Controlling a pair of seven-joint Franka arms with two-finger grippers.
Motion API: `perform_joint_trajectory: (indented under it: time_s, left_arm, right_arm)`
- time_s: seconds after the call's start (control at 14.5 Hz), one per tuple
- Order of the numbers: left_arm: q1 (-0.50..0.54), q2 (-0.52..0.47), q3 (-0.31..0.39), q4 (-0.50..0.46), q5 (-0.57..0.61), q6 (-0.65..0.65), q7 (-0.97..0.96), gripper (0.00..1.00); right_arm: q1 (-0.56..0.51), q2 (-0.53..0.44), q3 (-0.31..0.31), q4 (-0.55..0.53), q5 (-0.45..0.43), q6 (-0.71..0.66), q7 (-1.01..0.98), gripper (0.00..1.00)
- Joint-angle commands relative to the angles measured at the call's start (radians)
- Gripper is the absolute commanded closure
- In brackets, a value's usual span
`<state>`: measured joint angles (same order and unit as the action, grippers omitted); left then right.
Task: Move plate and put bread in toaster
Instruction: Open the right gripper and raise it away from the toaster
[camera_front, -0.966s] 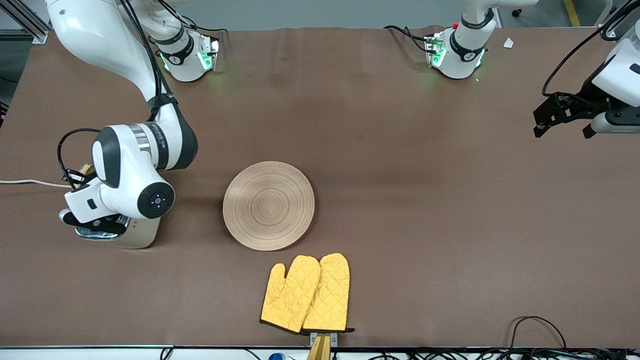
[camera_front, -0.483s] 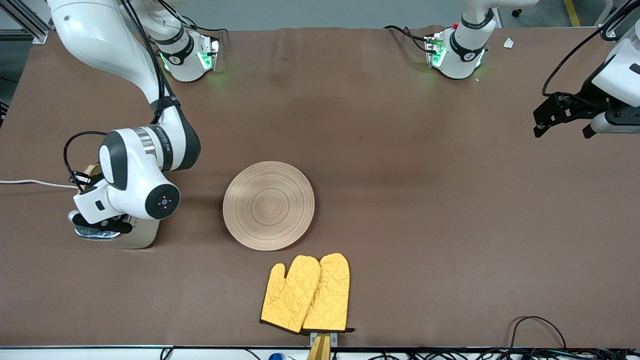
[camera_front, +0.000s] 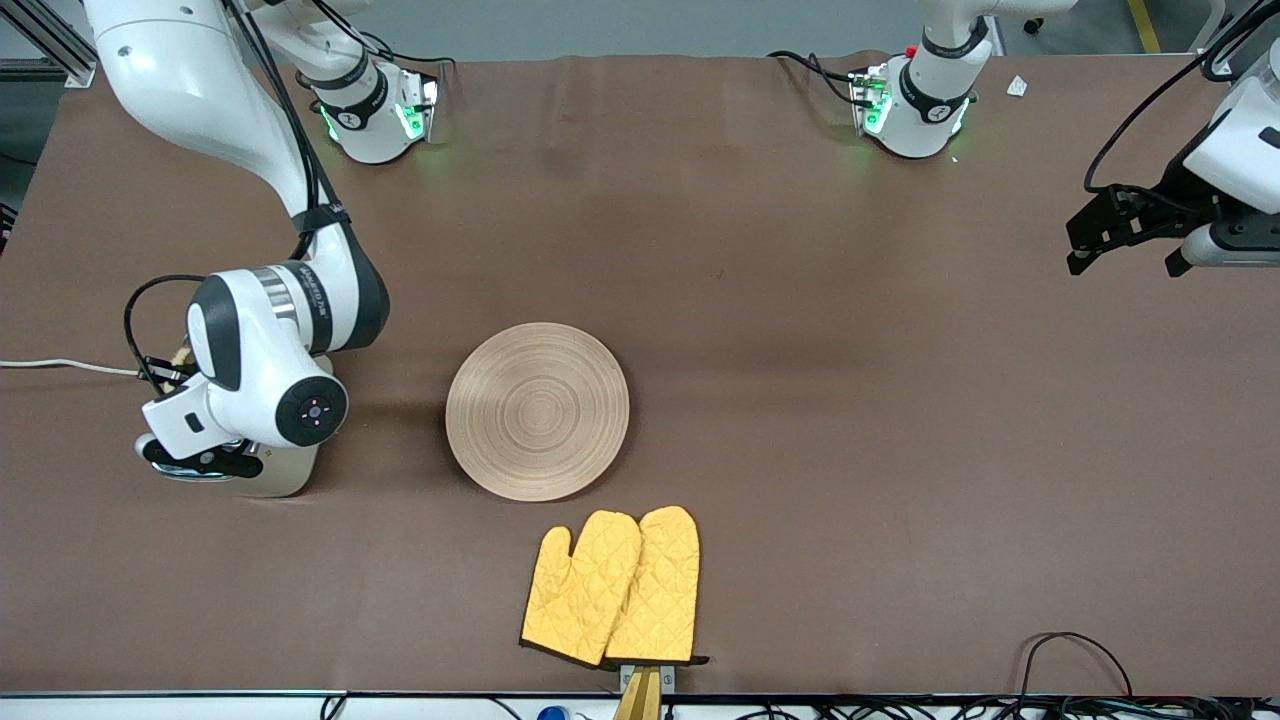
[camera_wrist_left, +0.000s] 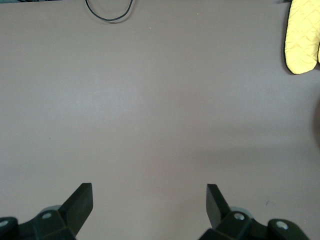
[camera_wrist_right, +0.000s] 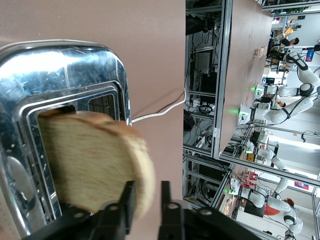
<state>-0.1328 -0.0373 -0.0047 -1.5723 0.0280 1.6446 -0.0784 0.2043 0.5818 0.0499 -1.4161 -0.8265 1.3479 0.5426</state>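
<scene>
My right gripper (camera_wrist_right: 146, 192) is opening to let go of the bread (camera_wrist_right: 90, 160), a brown slice with a darker crust. The slice stands upright in a slot in the chrome top of the toaster (camera_wrist_right: 75, 65). The slice's lower part is down inside the slot. In the front view the right wrist covers most of the toaster (camera_front: 280, 472), which stands at the right arm's end of the table. The wooden plate (camera_front: 537, 410) lies empty mid-table. My left gripper (camera_front: 1125, 262) is open and empty and waits over the left arm's end of the table; it shows in its own view (camera_wrist_left: 149, 197).
A pair of yellow oven mitts (camera_front: 612, 588) lies nearer the camera than the plate, by the table's front edge, and shows in the left wrist view (camera_wrist_left: 302, 35). The toaster's white cord (camera_front: 60, 365) runs off the table's end. A black cable (camera_front: 1075, 650) loops at the front edge.
The right wrist has shifted a little over the toaster and sits slightly lower. The plate, the mitts and the left arm have not moved.
</scene>
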Motion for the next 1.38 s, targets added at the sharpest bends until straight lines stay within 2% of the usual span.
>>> perform_joint_trajectory:
  time_s: [0.0,0.07,0.28,0.76,0.9,0.97,1.1,1.17,1.31]
  left_arm:
    - [-0.002,0.008,-0.003,0.023,-0.002,-0.019,-0.014,0.0]
    - [-0.001,0.008,-0.005,0.023,-0.002,-0.019,-0.014,0.0]
    - [-0.001,0.008,-0.003,0.023,-0.002,-0.019,-0.014,0.0]
    - [-0.001,0.007,-0.009,0.021,-0.003,-0.019,-0.012,0.0]
    - [0.001,0.008,-0.009,0.021,-0.003,-0.019,-0.012,0.0]
    - [0.001,0.008,-0.009,0.021,-0.003,-0.019,-0.012,0.0]
    - [-0.001,0.008,-0.009,0.021,-0.002,-0.019,-0.012,0.0]
    - [-0.001,0.008,-0.009,0.021,-0.002,-0.019,-0.012,0.0]
    - [-0.001,0.008,-0.009,0.023,-0.002,-0.019,-0.012,0.0]
  right_arm:
    - [-0.013,-0.003,0.013,-0.001,0.021,0.007,0.011,0.07]
    - [-0.008,-0.005,0.015,0.002,0.044,0.005,0.01,0.0]
    - [0.003,-0.025,0.019,0.019,0.122,-0.004,0.007,0.0]
    - [0.027,-0.215,0.027,0.074,0.332,-0.018,-0.027,0.0]
    - [0.024,-0.27,0.025,0.077,0.365,-0.015,-0.145,0.0]
    - [0.015,-0.292,0.021,0.078,0.413,-0.01,-0.157,0.0]
    - [-0.076,-0.335,0.002,0.078,0.599,0.01,-0.171,0.0]
    - [-0.126,-0.356,0.011,0.078,0.642,0.028,-0.19,0.0]
    - [-0.155,-0.375,0.004,0.078,0.658,0.031,-0.315,0.0]
